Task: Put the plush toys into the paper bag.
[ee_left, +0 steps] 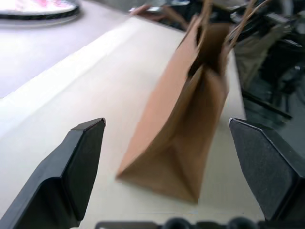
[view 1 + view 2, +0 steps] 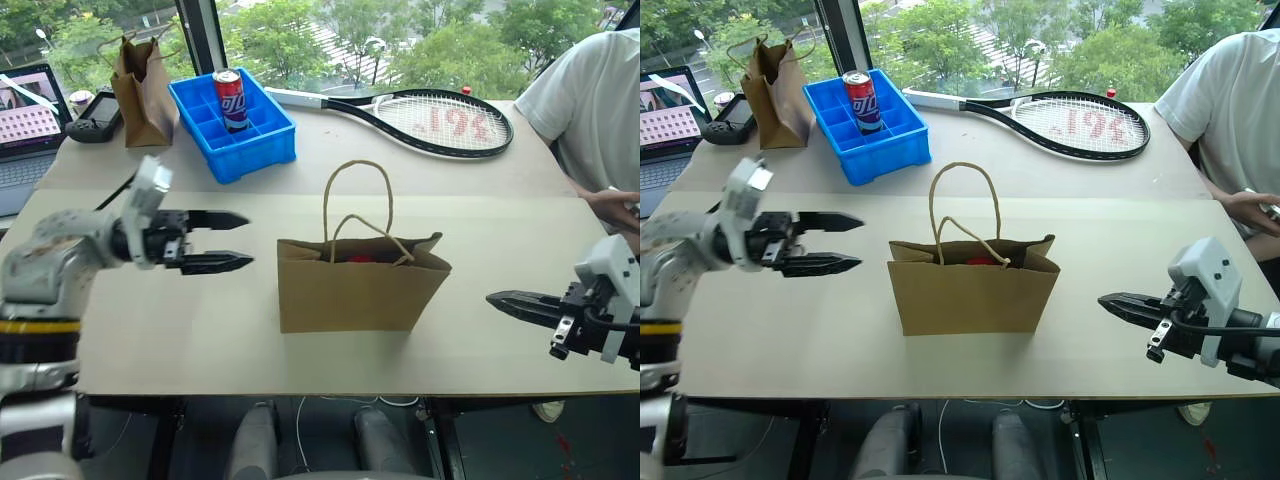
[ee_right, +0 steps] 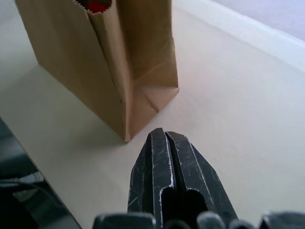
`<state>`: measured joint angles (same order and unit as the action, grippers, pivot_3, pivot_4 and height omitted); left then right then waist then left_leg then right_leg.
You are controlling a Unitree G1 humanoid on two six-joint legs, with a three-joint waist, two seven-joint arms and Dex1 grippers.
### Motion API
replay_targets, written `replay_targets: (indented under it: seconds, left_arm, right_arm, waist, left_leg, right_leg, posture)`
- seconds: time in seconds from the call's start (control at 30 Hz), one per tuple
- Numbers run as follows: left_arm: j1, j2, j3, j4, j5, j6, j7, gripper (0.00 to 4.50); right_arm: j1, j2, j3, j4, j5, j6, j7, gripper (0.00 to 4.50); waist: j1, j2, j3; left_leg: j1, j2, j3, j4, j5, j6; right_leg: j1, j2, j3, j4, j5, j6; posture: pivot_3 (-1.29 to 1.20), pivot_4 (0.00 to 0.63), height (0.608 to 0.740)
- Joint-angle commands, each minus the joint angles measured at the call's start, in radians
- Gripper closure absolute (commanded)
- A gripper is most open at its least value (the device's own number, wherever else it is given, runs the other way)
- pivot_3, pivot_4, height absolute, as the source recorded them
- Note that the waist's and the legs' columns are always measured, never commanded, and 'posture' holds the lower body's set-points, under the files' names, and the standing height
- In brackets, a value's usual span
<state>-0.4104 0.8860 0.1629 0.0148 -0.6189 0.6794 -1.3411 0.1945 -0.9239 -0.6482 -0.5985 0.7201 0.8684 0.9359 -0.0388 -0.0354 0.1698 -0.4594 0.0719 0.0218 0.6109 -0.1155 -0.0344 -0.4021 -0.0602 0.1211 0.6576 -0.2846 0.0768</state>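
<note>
The wide light-brown paper bag (image 2: 360,290) stands upright at the middle of the table, its twine handles looped above the mouth. A patch of red plush toy (image 2: 360,258) shows inside the mouth, and the bag walls hide the rest; the same toy (image 3: 97,5) appears in the right wrist view. My left gripper (image 2: 248,240) hovers left of the bag, open and empty, pointing at the bag's side (image 1: 186,119). My right gripper (image 2: 492,298) hangs to the bag's right, shut with nothing in it, aimed at the bag's narrow end (image 3: 138,71).
A blue bin (image 2: 255,145) holding a red can (image 2: 231,98) stands at the back, with a darker narrow paper bag (image 2: 143,92) to its left. A tennis racket (image 2: 440,122) lies back right. A laptop (image 2: 25,125) sits far left. A person in white (image 2: 590,100) sits at the right edge.
</note>
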Motion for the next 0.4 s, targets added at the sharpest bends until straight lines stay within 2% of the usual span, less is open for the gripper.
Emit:
replay_targets:
  seconds: [0.03, 0.07, 0.13, 0.17, 0.2, 0.37, 0.4]
  left_arm:
    - [0.111, -0.016, 0.073, -0.098, 0.031, -0.070, 0.102, 0.00]
    - [0.134, -0.022, 0.074, -0.116, 0.048, -0.071, 0.144, 0.00]
    - [0.175, -0.034, 0.079, -0.140, 0.069, -0.081, 0.195, 0.00]
    - [0.195, -0.039, 0.084, -0.149, 0.071, -0.088, 0.210, 0.00]
    - [0.222, -0.044, 0.092, -0.159, 0.072, -0.099, 0.217, 0.00]
    - [0.280, -0.075, 0.095, -0.176, 0.101, -0.173, 0.269, 0.00]
    - [0.282, -0.078, 0.092, -0.175, 0.105, -0.185, 0.273, 0.00]
  right_arm:
    - [0.001, 0.032, -0.020, 0.010, -0.017, -0.086, -0.008, 3.50]
    - [0.003, 0.041, -0.015, 0.015, -0.018, -0.097, -0.009, 3.09]
    - [0.005, 0.057, -0.008, 0.025, -0.023, -0.121, -0.012, 2.58]
    - [0.007, 0.064, -0.005, 0.030, -0.027, -0.134, -0.014, 2.07]
    - [0.011, 0.074, -0.003, 0.034, -0.036, -0.152, -0.018, 1.89]
    - [0.024, 0.093, 0.024, 0.039, -0.074, -0.204, -0.032, 0.12]
    - [0.025, 0.094, 0.030, 0.040, -0.077, -0.208, -0.035, 0.02]
  waist:
    - [0.002, 0.000, 0.000]
    - [0.004, 0.000, 0.000]
    - [0.006, 0.000, 0.000]
    - [0.006, 0.000, 0.000]
    - [0.005, 0.000, 0.000]
    - [0.001, 0.000, 0.000]
    - [0.001, 0.000, 0.000]
  left_leg:
    - [0.000, 0.000, 0.000, 0.000, 0.000, 0.000]
    - [0.000, 0.000, 0.000, 0.000, 0.000, 0.000]
    - [0.000, 0.000, 0.000, 0.000, 0.000, 0.000]
    - [0.000, 0.000, 0.000, 0.000, 0.000, 0.000]
    - [0.000, 0.000, 0.000, 0.000, 0.000, 0.000]
    - [0.000, 0.000, 0.000, -0.001, 0.000, 0.000]
    - [0.000, 0.000, 0.000, -0.001, 0.000, 0.000]
  right_leg:
    - [0.000, 0.000, 0.000, 0.000, 0.000, 0.000]
    - [0.000, 0.000, 0.000, 0.000, 0.000, 0.000]
    - [0.000, 0.000, 0.000, -0.001, -0.001, -0.002]
    - [0.000, 0.000, 0.000, 0.000, -0.001, -0.003]
    - [0.000, 0.000, 0.000, -0.001, -0.001, -0.003]
    - [0.000, 0.000, 0.000, 0.000, -0.001, -0.003]
    - [0.000, 0.000, 0.000, 0.000, -0.001, -0.003]
  posture:
    - [0.00, 0.150, 0.740]
    - [0.00, 0.150, 0.740]
    - [0.00, 0.150, 0.740]
    - [0.00, 0.150, 0.740]
    - [0.00, 0.150, 0.740]
    - [0.00, 0.150, 0.740]
    - [0.00, 0.150, 0.740]
